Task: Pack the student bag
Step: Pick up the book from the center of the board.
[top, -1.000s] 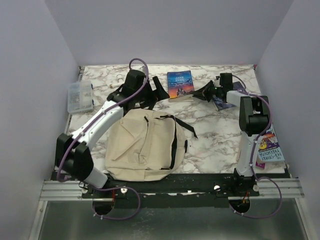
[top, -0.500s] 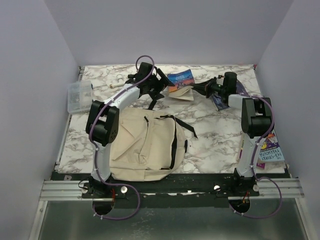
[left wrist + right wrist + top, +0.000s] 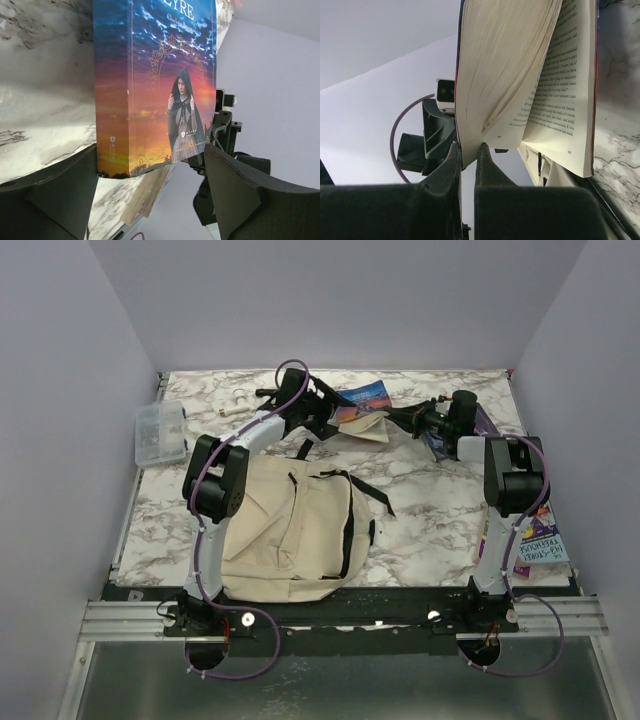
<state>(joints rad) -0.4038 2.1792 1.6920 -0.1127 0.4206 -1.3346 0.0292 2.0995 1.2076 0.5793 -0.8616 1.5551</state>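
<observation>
Left gripper (image 3: pixel 335 418) reached book (image 3: pixel 365 398) — student bag (image 3: pixel 290 530) just in front

Bag (image 3: pixel 290 530): soft backpack, beige canvas, with black zippers and black straps. The largest item in the top view. It lies flat on the table (image 3: pixel 430 505), front panel up, in the lower left-centre of the frame. Its top end points to the upper part of the frame and its base to the lower edge. A front pocket shows on the panel, and a black zipper line runs down the right side. Black straps spill from the top end, one trailing out to the right.
</observation>
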